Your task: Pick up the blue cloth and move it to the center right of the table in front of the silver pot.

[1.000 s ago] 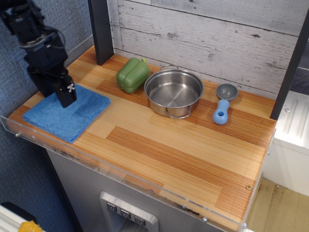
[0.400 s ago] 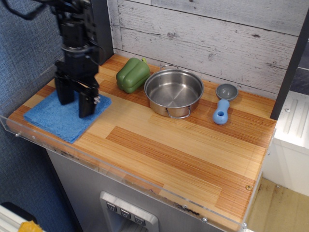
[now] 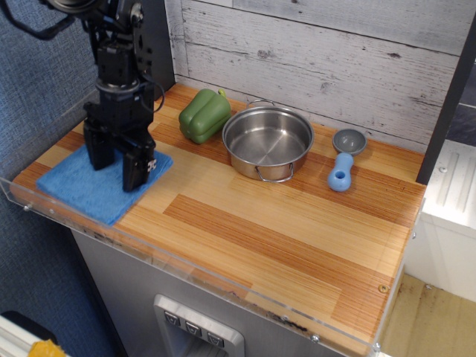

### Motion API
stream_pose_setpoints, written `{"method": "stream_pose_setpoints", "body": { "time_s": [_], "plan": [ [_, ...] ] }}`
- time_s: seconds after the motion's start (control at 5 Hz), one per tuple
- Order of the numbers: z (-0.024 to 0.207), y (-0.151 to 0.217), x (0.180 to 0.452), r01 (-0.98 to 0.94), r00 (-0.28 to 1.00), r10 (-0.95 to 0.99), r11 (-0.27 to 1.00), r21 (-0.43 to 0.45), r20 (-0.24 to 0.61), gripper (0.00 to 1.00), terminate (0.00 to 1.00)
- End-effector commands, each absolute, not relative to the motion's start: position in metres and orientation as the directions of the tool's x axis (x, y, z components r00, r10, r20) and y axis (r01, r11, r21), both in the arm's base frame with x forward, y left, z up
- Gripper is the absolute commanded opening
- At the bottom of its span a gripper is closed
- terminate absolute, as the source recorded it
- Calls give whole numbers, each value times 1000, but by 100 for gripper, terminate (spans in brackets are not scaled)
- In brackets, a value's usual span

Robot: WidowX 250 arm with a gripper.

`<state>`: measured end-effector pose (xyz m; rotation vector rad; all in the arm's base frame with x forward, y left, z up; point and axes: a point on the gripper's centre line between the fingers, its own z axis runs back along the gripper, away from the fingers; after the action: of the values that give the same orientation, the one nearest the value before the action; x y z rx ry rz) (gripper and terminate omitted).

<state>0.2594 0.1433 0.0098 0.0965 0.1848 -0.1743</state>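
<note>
The blue cloth [image 3: 88, 190] lies flat at the left end of the table [image 3: 245, 223], near the front acrylic rim. My gripper [image 3: 115, 167] stands straight down over the cloth, open, with one black finger [image 3: 98, 155] on the left and the other finger [image 3: 135, 172] near the cloth's right edge. Both fingertips reach down to the cloth, which is not lifted. The silver pot [image 3: 268, 141] stands empty at the back middle, well right of my gripper.
A green toy pepper [image 3: 203, 115] lies just left of the pot, close behind my gripper. A grey scoop with a blue handle [image 3: 344, 158] lies right of the pot. A dark post [image 3: 156, 44] stands at the back left. A grey plank wall runs behind.
My gripper has shifted slightly to the right over the cloth, turned a little, and dropped a little lower onto it. The cloth stays put.
</note>
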Motion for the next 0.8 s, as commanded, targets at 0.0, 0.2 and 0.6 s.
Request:
{"method": "stream_pose_setpoints", "body": {
  "time_s": [0.0, 0.2, 0.6],
  "plan": [
    [25, 132, 224, 119, 981, -104, 989, 83, -162, 100, 0],
    [21, 119, 233, 151, 975, -136, 986, 76, -177, 100, 0],
    [10, 61, 278, 214, 964, -207, 976, 27, -168, 100, 0]
  ]
}}
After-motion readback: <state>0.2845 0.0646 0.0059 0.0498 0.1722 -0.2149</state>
